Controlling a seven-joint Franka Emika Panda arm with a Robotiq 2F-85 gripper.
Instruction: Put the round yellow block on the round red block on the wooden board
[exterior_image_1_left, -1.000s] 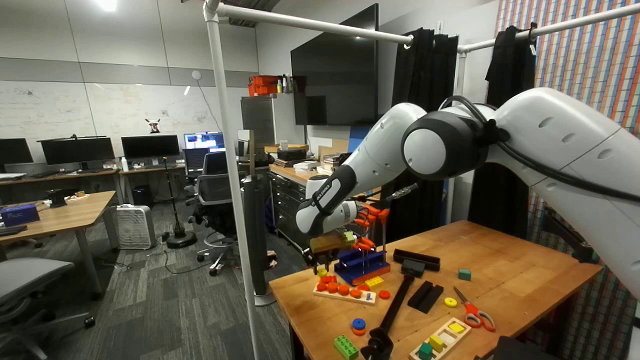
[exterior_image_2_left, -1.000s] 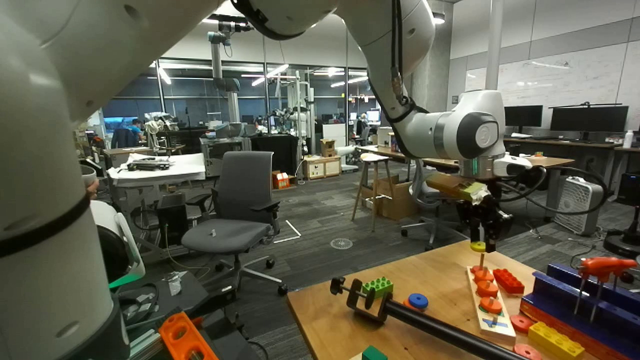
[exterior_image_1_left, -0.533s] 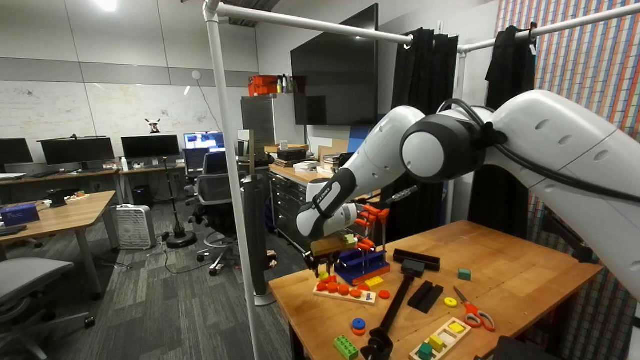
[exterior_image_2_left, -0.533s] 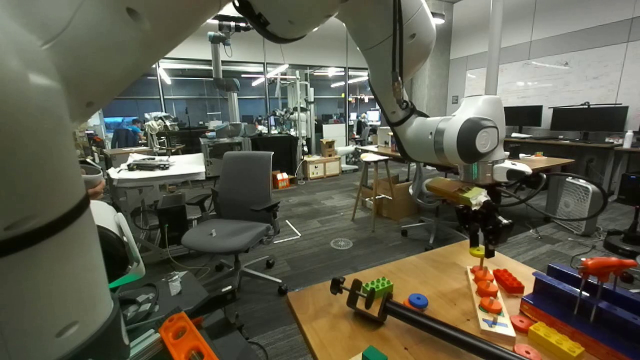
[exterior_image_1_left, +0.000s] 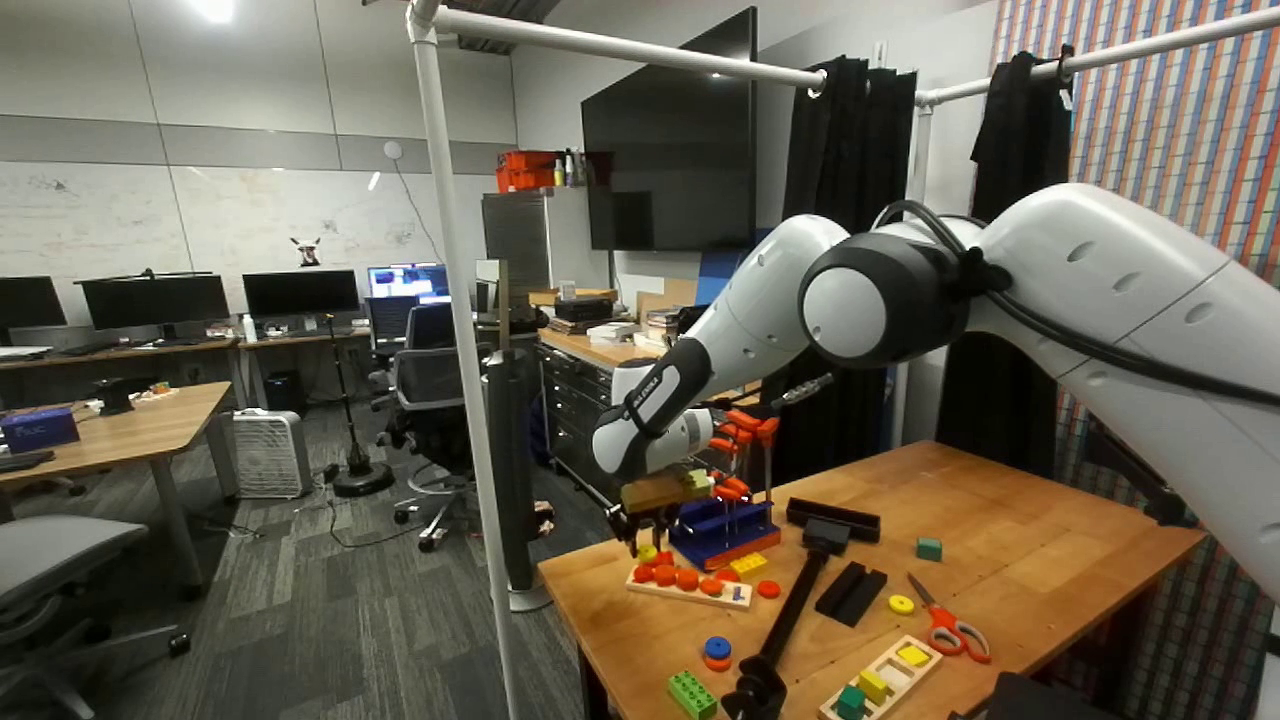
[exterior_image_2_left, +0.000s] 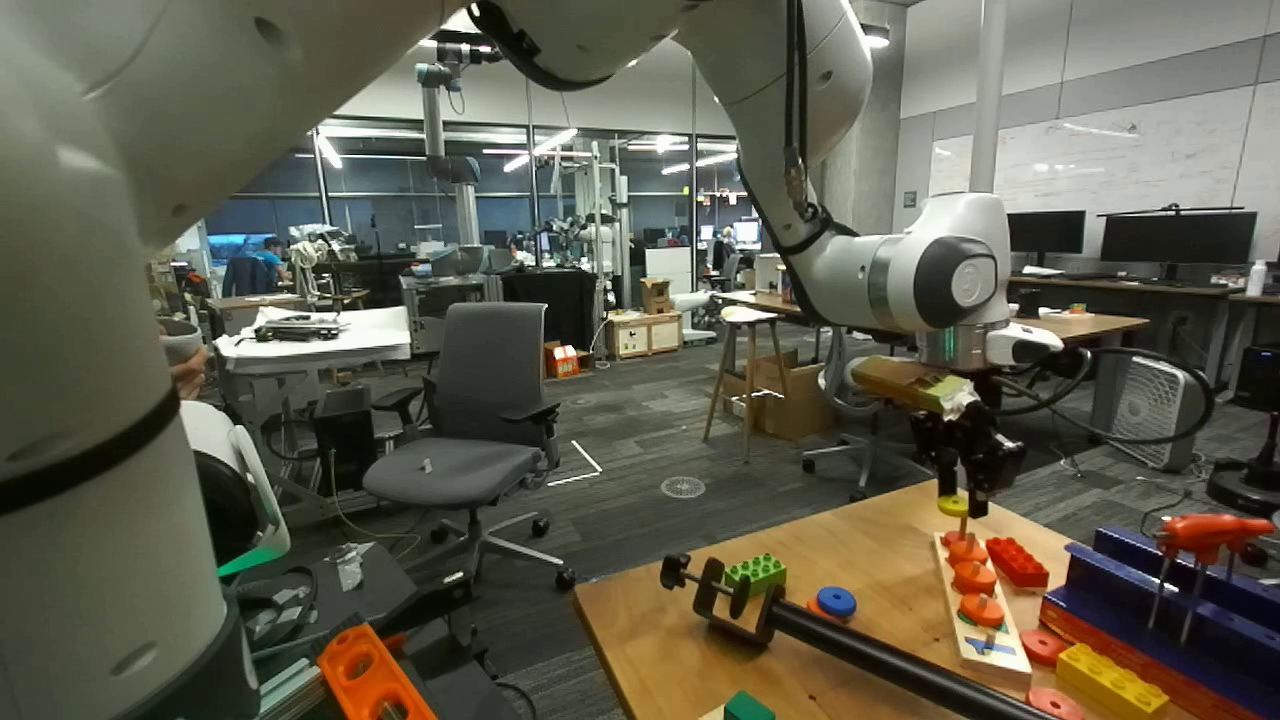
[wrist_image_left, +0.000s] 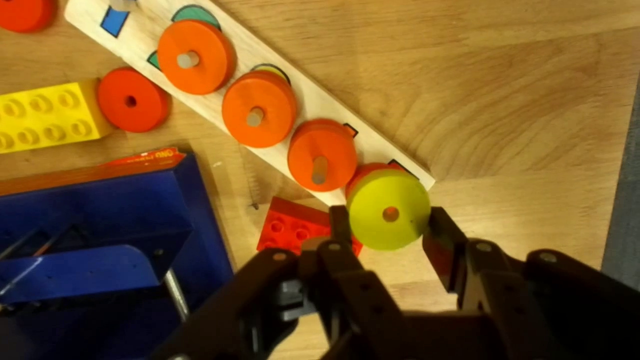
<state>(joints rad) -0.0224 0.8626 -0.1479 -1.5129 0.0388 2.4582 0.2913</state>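
My gripper (wrist_image_left: 389, 220) is shut on the round yellow block (wrist_image_left: 382, 232), one finger on each side, as the wrist view shows. In an exterior view the gripper (exterior_image_2_left: 963, 492) holds the yellow block (exterior_image_2_left: 952, 506) level, above the far end of the wooden board (exterior_image_2_left: 1006, 660). Below it, a peg rises from a round red block (exterior_image_2_left: 952, 540) on the board. In the wrist view the yellow block mostly covers this red block (wrist_image_left: 357, 175). I cannot tell whether the peg tip is inside the yellow block's hole. Orange-red discs (wrist_image_left: 259, 95) sit on three of the board's other pegs.
A red brick (wrist_image_left: 295, 225) lies beside the board, under the left finger. A blue tool rack (wrist_image_left: 200, 210) with orange-handled tools stands close by. A yellow brick (wrist_image_left: 50, 117) and loose red discs (wrist_image_left: 132, 100) lie near. A black clamp (exterior_image_2_left: 880, 655) crosses the table.
My gripper and the yellow block have come down slightly toward the peg and shifted a little sideways. Over the last half second they have barely moved. The board is unmoved.
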